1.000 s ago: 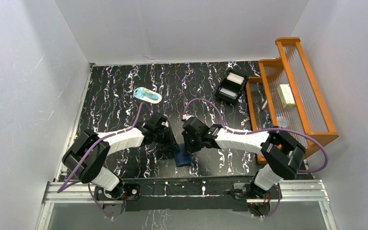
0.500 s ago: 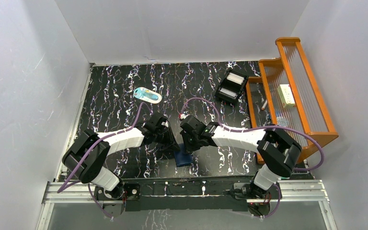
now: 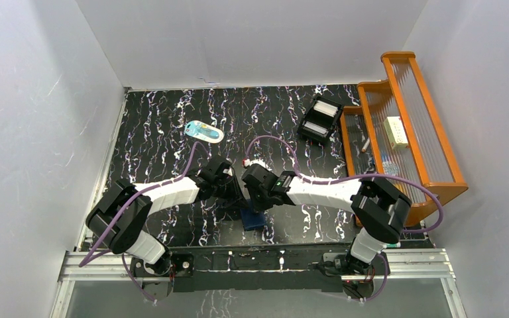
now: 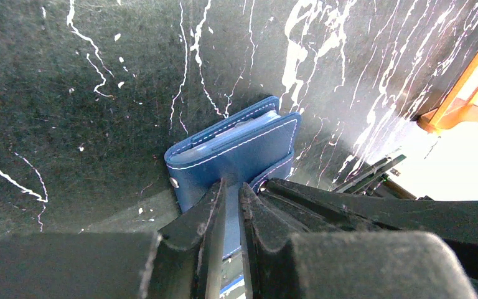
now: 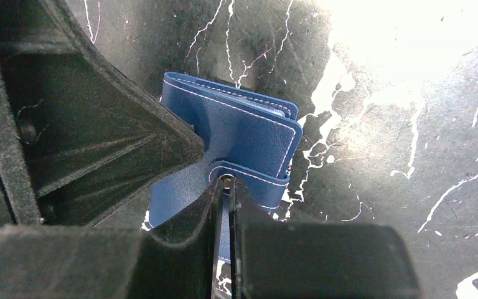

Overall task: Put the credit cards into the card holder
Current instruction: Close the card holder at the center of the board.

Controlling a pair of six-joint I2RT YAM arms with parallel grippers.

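The card holder [image 3: 254, 219] is a navy-blue wallet lying folded near the front middle of the table. A pale edge shows inside its fold [image 4: 239, 129]; I cannot tell whether it is a credit card. My left gripper [image 4: 231, 185] is shut to a thin slit, its tips resting against the holder's blue cover [image 4: 236, 156]. My right gripper [image 5: 226, 180] is shut on the holder's snap tab [image 5: 249, 176], the metal stud right at its tips. In the top view both grippers [image 3: 238, 197] [image 3: 255, 202] meet over the holder and hide only its back part.
A black box tray [image 3: 319, 118] with two white rectangles inside sits at the back right. An orange wooden rack [image 3: 404, 126] lines the right edge. A pale-blue-and-white oval item [image 3: 204, 131] lies at the back left.
The right wrist has slid left, closer to the left gripper over the holder. The left arm and the holder have stayed put.
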